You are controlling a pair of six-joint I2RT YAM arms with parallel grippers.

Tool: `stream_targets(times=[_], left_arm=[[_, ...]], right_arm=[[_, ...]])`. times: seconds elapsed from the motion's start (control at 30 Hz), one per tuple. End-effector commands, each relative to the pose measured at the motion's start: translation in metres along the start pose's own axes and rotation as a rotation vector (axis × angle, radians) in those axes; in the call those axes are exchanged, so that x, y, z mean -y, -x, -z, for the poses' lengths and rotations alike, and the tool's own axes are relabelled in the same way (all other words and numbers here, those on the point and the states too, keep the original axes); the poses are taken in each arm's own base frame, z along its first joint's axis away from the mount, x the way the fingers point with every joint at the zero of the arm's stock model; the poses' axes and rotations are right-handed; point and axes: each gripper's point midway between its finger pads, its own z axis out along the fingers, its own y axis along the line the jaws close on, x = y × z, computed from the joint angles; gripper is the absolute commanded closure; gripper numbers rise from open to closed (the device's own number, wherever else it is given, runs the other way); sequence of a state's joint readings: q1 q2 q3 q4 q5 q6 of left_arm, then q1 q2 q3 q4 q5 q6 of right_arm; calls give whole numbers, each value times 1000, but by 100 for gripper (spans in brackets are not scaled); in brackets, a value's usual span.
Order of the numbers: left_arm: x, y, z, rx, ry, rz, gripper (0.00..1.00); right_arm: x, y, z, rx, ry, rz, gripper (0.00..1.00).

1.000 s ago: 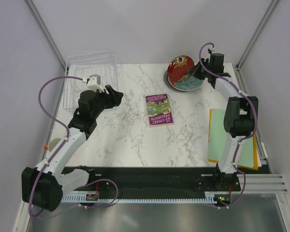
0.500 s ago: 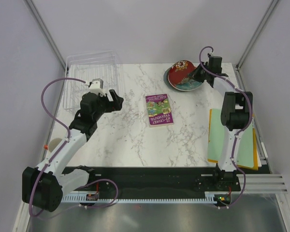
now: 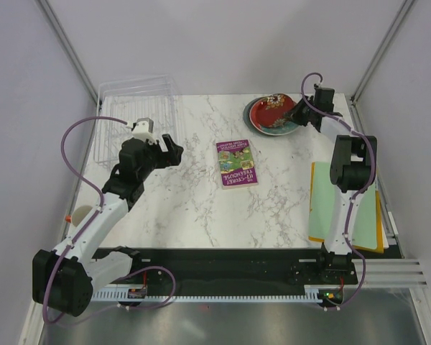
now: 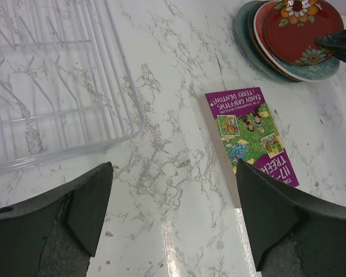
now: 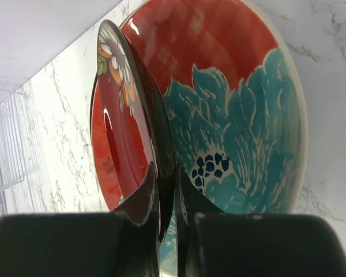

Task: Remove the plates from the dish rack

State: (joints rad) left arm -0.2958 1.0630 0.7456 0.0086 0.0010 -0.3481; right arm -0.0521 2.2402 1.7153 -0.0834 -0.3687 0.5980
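The clear dish rack stands at the back left with no plate in it; it also shows in the left wrist view. A stack of plates lies at the back right, a red floral one with a teal centre on top. My right gripper is shut on the rim of another red floral plate and holds it tilted low over the stack. My left gripper is open and empty above the bare marble between the rack and the purple book.
The purple book lies in the table's middle. A green folder on a yellow sheet lies along the right edge. Grey walls and frame posts close in the back corners.
My right gripper has lowered the tilted red plate towards the stack. My left gripper has drawn back slightly from the rack's corner.
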Motion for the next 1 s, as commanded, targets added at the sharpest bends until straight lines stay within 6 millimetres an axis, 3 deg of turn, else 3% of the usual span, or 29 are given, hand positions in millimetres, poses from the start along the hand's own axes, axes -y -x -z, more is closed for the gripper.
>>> stream_targets(times=[0.0, 0.1, 0.13, 0.2, 0.23, 0.37, 0.4, 0.43, 0.5, 0.53, 0.7, 0.73, 0.8, 0.83, 0.87, 0.9, 0.93, 0.97], left_arm=[[0, 7, 4, 27, -4, -28, 7], [0, 5, 4, 21, -2, -23, 7], [0, 5, 4, 20, -1, -21, 7], [0, 5, 5, 20, 0, -20, 6], [0, 4, 5, 18, -1, -20, 6], [4, 6, 6, 20, -19, -22, 4], [1, 2, 8, 1, -9, -26, 0], [2, 3, 9, 4, -12, -32, 0], [1, 4, 13, 9, -12, -49, 0], [1, 5, 14, 12, -14, -55, 0], [0, 9, 25, 20, -10, -87, 0], [2, 14, 30, 39, -15, -92, 0], [1, 15, 34, 47, -16, -113, 0], [2, 18, 37, 57, -20, -112, 0], [4, 21, 42, 76, -25, -112, 0], [4, 24, 45, 88, -29, -117, 0], [4, 25, 47, 96, -29, -120, 0], [-1, 31, 51, 121, 2, -121, 0]], right_arm=[[-16, 3, -5, 5, 81, -5, 92], [-13, -4, -4, -9, 78, -9, 72], [-13, -4, -4, -9, 78, -11, 51], [-10, -8, 0, -11, 65, -6, 48], [-10, -7, 2, -7, 62, 4, 41], [-15, -6, 16, 1, 58, 36, 38], [-14, -7, 19, -3, 50, 40, 33], [-19, -2, 26, 10, 52, 54, 21], [-20, -4, 35, 5, 39, 90, 13], [-27, 5, 46, 35, 31, 110, 4], [-41, 20, 90, 101, -3, 242, 2], [-54, 29, 108, 139, 1, 271, 2], [-50, 24, 123, 153, -53, 322, 2], [-68, 27, 142, 185, -40, 359, 2], [-60, 31, 152, 213, -95, 376, 2], [-65, 9, 153, 186, -98, 412, 2], [-84, 6, 171, 219, -82, 476, 2], [-86, 0, 179, 229, -91, 496, 2]])
